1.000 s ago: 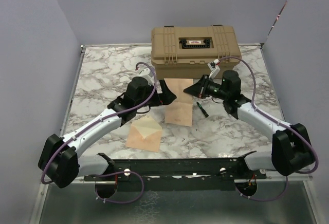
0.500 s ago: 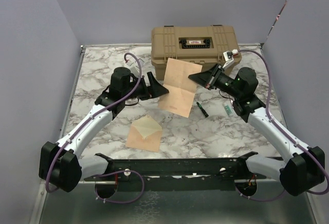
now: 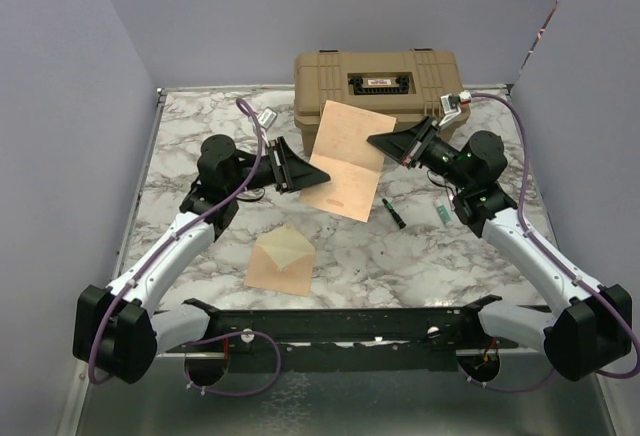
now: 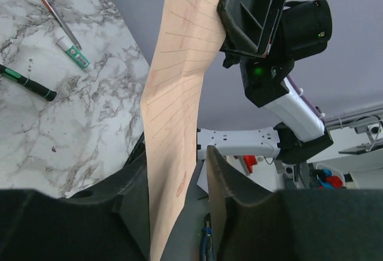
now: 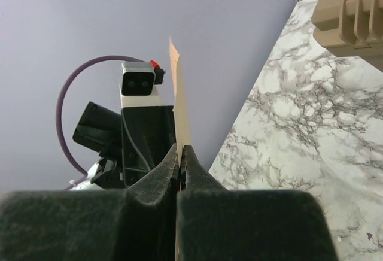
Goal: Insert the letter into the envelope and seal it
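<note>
1. Your right gripper [image 5: 180,152] is pinched shut on one edge of the letter [image 5: 178,87], holding it in the air.
2. Your left gripper [image 4: 176,156] stands part open around the opposite, lower edge, and a gap shows beside one finger.
3. The sheet looks light, thin and floppy, with a crease across the middle. Grip near the edges and keep it taut.
4. The envelope [image 3: 282,261] lies flap-open on the table [image 3: 450,256], near your left arm.
</note>
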